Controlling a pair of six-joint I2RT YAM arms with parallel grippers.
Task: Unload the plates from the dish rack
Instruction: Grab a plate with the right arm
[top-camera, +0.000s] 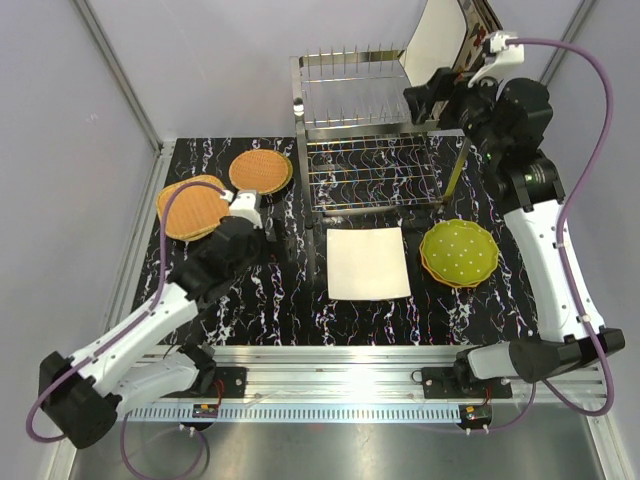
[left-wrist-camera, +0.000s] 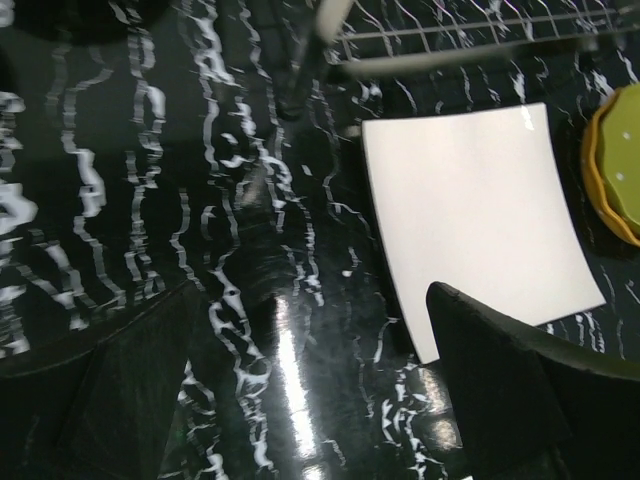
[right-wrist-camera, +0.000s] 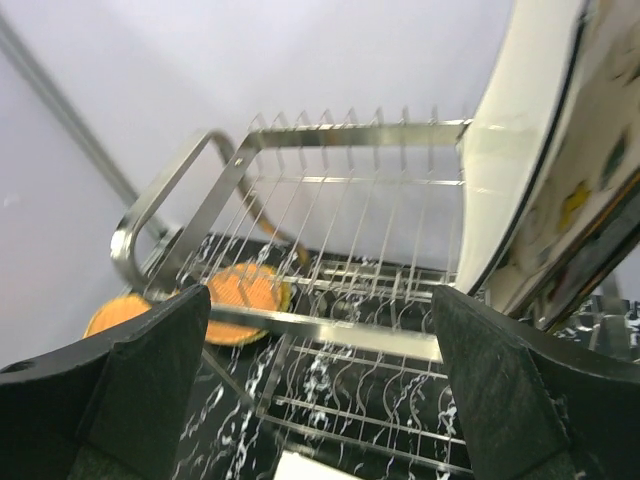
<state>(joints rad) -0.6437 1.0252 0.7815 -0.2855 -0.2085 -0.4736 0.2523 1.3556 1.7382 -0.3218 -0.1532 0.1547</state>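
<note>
Left fingers (left-wrist-camera: 510, 380) spread over table (left-wrist-camera: 150, 200); right fingers (right-wrist-camera: 520, 380) spread, empty, beside cream plate (right-wrist-camera: 520, 130) atop rack (right-wrist-camera: 330, 135).

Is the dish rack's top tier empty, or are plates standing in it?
Not empty: a cream square plate and a flower-patterned plate stand on edge at the dish rack's right end; other prongs are bare.

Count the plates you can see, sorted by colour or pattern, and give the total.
Orange woven plates: 2
Cream square plates: 2
Green dotted plate: 1 (the orange rim under it may be another plate; unclear)
Flowered plate: 1
Total clearly seen: 6
</note>
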